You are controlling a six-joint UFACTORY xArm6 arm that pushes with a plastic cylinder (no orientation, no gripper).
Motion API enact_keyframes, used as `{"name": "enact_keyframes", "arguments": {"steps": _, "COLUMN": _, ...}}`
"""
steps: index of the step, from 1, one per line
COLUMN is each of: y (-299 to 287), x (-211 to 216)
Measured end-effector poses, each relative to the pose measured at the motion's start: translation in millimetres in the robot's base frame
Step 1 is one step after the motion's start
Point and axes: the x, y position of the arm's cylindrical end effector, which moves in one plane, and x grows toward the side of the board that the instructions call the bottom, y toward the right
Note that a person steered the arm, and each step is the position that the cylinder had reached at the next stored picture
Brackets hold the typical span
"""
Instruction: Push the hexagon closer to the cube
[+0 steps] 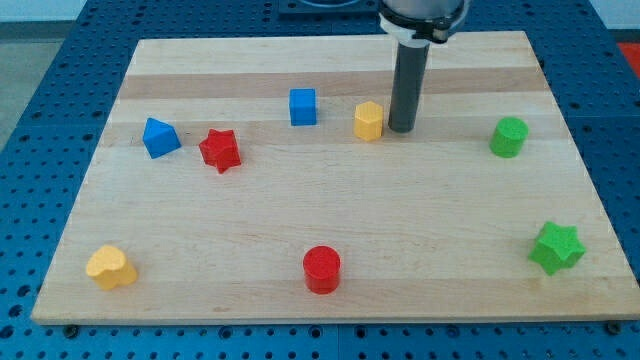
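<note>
The yellow hexagon [368,120] stands on the wooden board [330,270] near the view's top centre. The blue cube [303,106] stands a short way to its left, with a gap between them. My tip [402,129] is right beside the hexagon on its right side, touching or almost touching it. The dark rod rises from there to the view's top edge.
A blue wedge-like block [160,137] and a red star [220,150] lie left of the cube. A yellow heart [110,267] is at the bottom left and a red cylinder [322,269] at the bottom centre. A green cylinder [508,137] and a green star [556,247] are on the right.
</note>
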Motion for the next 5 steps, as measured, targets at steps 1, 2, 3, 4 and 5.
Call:
{"name": "enact_keyframes", "arguments": {"steps": 1, "y": -8.9, "x": 45.0}}
{"name": "enact_keyframes", "arguments": {"steps": 2, "y": -15.7, "x": 56.2}}
{"name": "enact_keyframes", "arguments": {"steps": 3, "y": -24.3, "x": 58.4}}
{"name": "enact_keyframes", "arguments": {"steps": 4, "y": -49.6, "x": 57.5}}
{"name": "enact_keyframes", "arguments": {"steps": 5, "y": -49.8, "x": 41.0}}
